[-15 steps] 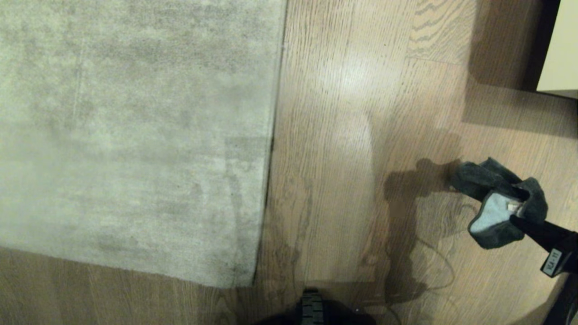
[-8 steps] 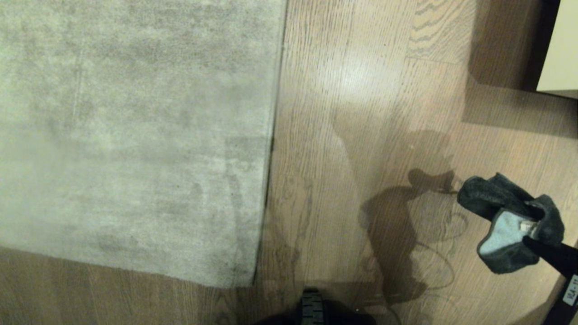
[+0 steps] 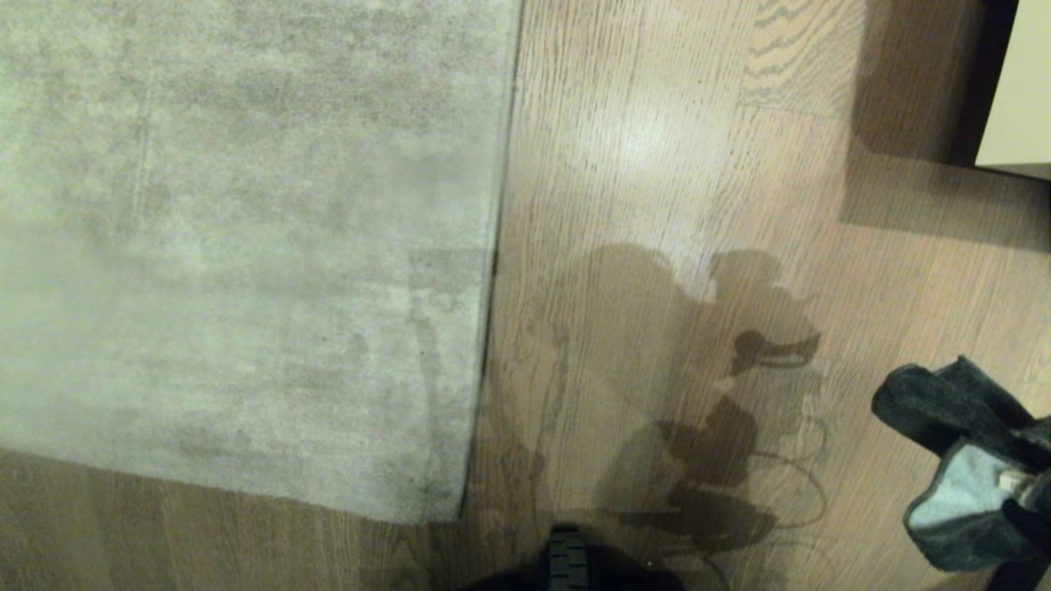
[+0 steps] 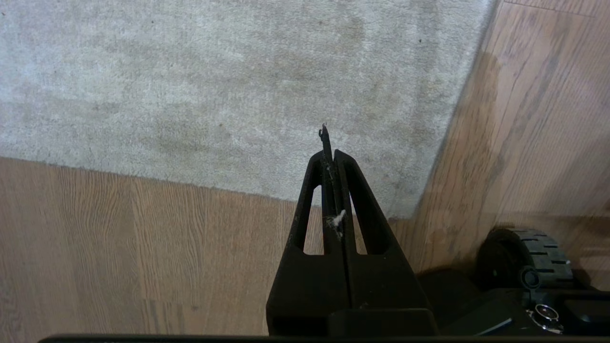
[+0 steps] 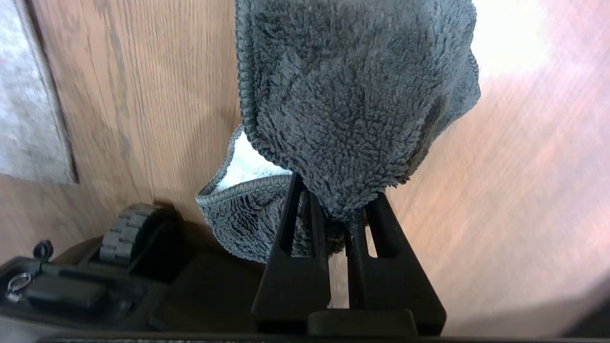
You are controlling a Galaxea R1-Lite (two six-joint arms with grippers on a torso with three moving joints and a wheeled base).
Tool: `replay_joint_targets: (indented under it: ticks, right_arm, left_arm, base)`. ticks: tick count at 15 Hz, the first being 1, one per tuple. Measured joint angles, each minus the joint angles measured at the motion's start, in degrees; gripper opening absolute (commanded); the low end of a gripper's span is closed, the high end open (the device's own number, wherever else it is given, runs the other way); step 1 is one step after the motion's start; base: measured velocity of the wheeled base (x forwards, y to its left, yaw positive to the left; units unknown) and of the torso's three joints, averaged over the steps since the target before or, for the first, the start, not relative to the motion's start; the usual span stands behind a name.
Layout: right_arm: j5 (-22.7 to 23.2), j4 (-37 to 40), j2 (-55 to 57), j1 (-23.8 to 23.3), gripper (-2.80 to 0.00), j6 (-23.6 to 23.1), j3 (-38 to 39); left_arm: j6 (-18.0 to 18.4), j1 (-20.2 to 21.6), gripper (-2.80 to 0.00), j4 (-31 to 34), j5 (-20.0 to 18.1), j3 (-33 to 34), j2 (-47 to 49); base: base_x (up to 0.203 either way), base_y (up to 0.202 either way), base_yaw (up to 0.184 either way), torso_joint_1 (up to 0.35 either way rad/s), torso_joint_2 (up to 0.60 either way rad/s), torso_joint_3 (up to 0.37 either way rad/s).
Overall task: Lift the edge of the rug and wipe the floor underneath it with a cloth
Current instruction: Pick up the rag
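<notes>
The pale grey-beige rug point(image 3: 246, 230) lies flat on the left, and its rug edge point(image 3: 497, 246) runs straight toward me beside the wooden floor point(image 3: 640, 164). At the near right my right gripper point(image 3: 1018, 497) is shut on the dark grey-green cloth point(image 3: 952, 410), held above the planks well away from the rug. In the right wrist view the bunched cloth point(image 5: 352, 95) covers the tips of the right gripper point(image 5: 333, 190). My left gripper point(image 4: 329, 143) is shut and empty, parked over the rug's near corner point(image 4: 400, 200).
A pale piece of furniture point(image 3: 1014, 82) stands at the far right with a dark shadow beside it. My base's wheel point(image 3: 568, 562) shows at the near edge, and the arm's shadow falls on the planks between rug and cloth.
My right gripper has drawn back toward me and to the right with the cloth in it. Its shadow on the floor has spread. The rug and the left gripper have not moved.
</notes>
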Motion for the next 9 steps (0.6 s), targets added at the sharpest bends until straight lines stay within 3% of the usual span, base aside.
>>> replay_joint_targets:
  ticks: [3, 5, 9]
  right_arm:
    - [-3.5, 13.3, -13.1, 0.0, -2.8, -0.3, -0.7]
    - [-8.6, 19.0, -17.9, 0.0, -2.8, -0.8, -0.7]
    - [-16.2, 19.5, -21.0, 0.0, -2.8, -0.2, -0.1]
  left_arm:
    - [0.0, 0.0, -2.8, 0.0, 0.0, 0.0, 0.0]
    - [0.0, 0.0, -2.8, 0.0, 0.0, 0.0, 0.0]
    - [0.0, 0.0, -2.8, 0.0, 0.0, 0.0, 0.0]
  base:
    - [0.0, 0.0, 0.0, 0.0, 0.0, 0.0]
    - [0.0, 0.0, 0.0, 0.0, 0.0, 0.0]
    - [0.0, 0.0, 0.0, 0.0, 0.0, 0.0]
